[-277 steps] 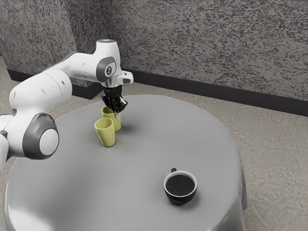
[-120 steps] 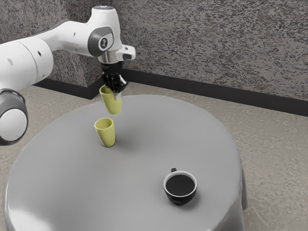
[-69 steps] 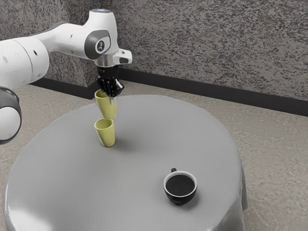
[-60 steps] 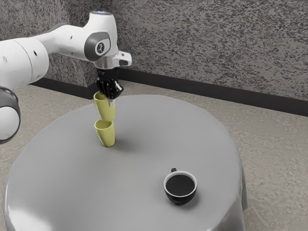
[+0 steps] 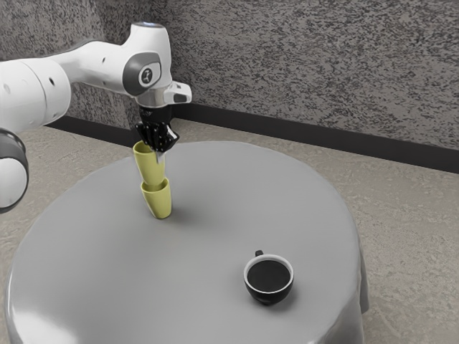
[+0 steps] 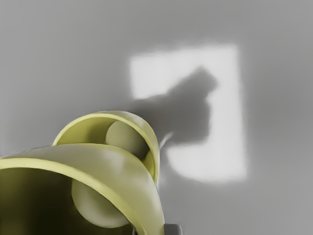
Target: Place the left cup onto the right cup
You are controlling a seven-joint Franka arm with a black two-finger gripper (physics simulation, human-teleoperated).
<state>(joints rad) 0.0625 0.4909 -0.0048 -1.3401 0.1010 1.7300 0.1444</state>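
Two yellow-green cups are in play. My gripper (image 5: 153, 142) is shut on the rim of the held cup (image 5: 148, 165), which hangs tilted with its base just at the mouth of the standing cup (image 5: 158, 200) on the round grey table (image 5: 215, 236). In the wrist view the held cup (image 6: 73, 186) looms large under my hand, and the standing cup (image 6: 120, 134) shows its open mouth right behind it, partly covered.
A black mug (image 5: 268, 279) with dark contents stands near the table's front, toward the exterior view's right. A speckled wall rises behind the table. A bright square patch of light (image 6: 195, 122) lies on the tabletop beside the cups.
My hand lifted the cup off the table, carried it toward the exterior view's left over the other cup, then lowered it until its base met that cup's mouth.
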